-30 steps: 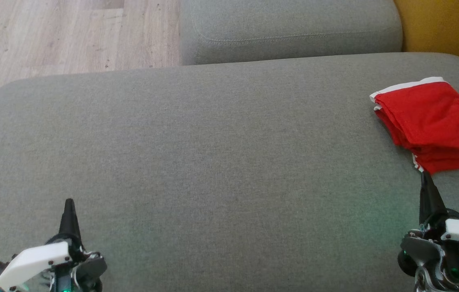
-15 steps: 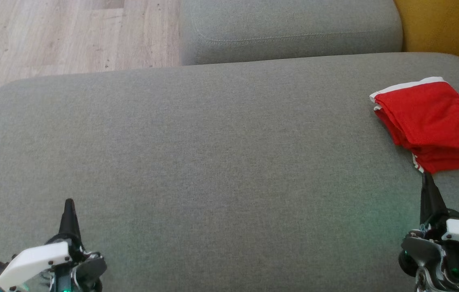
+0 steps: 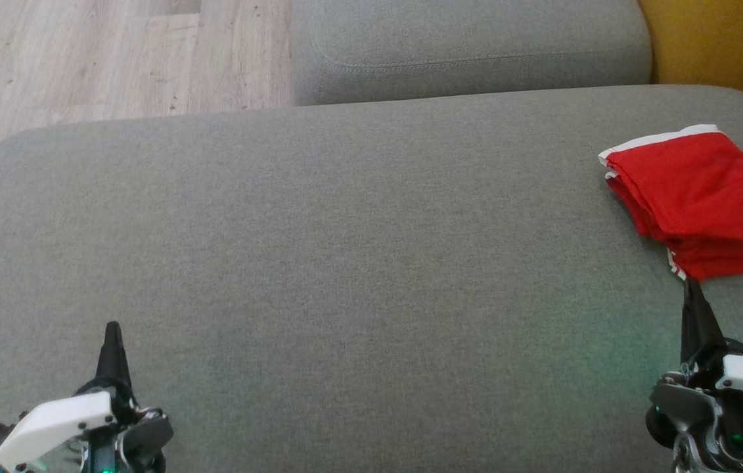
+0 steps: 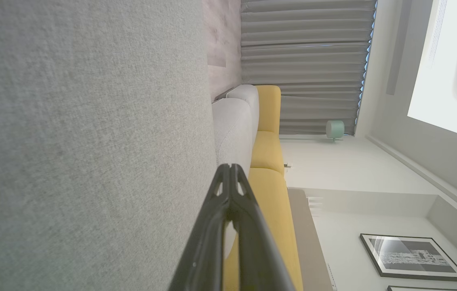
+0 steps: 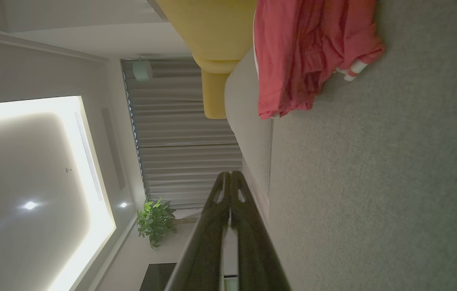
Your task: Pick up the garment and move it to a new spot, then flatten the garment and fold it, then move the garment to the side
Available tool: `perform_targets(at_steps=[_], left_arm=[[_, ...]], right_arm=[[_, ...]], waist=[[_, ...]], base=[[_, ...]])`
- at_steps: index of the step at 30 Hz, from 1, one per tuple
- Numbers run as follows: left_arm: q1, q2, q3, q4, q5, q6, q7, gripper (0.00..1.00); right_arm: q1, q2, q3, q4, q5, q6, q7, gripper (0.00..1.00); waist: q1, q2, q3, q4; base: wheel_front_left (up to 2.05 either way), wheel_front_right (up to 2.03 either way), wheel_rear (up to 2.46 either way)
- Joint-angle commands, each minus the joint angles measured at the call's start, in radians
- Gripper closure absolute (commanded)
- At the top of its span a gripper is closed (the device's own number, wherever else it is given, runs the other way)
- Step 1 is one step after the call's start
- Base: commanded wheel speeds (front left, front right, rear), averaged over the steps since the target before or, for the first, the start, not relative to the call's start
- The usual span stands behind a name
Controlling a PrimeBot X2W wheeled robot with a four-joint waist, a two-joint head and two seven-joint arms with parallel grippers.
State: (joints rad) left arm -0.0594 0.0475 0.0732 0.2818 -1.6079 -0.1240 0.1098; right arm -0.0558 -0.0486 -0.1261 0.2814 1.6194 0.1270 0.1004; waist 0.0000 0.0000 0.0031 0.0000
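while wood floor (image 3: 82, 59) shows past the grey cushion (image 3: 345, 249), the folded garment (image 3: 693, 190) lies just beyond the right gripper (image 3: 688, 285). its fingers (image 5: 212, 234) meet, empty.

- The left gripper (image 3: 112, 328), two long dark tapered fingers above a white wrist cover (image 3: 56, 420), sits at the head view's lower left and points up that view.
- Its fingers (image 4: 210, 230) are pressed together into one tip, with nothing between them.
- The right gripper (image 3: 690, 286), of the same dark build, sits at the lower right and also points up.
- Its fingers (image 5: 208, 234) meet at the tip, jaws closed and empty.
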Motion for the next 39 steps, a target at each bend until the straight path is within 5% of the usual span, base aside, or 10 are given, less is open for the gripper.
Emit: perform_targets(at_steps=[1,39], left_arm=[[-0.049,0.004,0.041,-0.037,-0.001,-0.007,0.003,1.00],[-0.049,0.003,0.041,-0.037,0.000,-0.007,0.004,1.00]], right_arm=[[-0.051,-0.008,0.020,-0.037,-0.005,0.004,0.007,1.00],[-0.052,-0.005,0.016,-0.037,-0.008,0.004,0.010,1.00]], waist=[[0.0000,0.0000,0.000,0.000],[0.0000,0.0000,0.000,0.000]], base=[[0.00,0.00,0.00],[0.00,0.00,0.00]])
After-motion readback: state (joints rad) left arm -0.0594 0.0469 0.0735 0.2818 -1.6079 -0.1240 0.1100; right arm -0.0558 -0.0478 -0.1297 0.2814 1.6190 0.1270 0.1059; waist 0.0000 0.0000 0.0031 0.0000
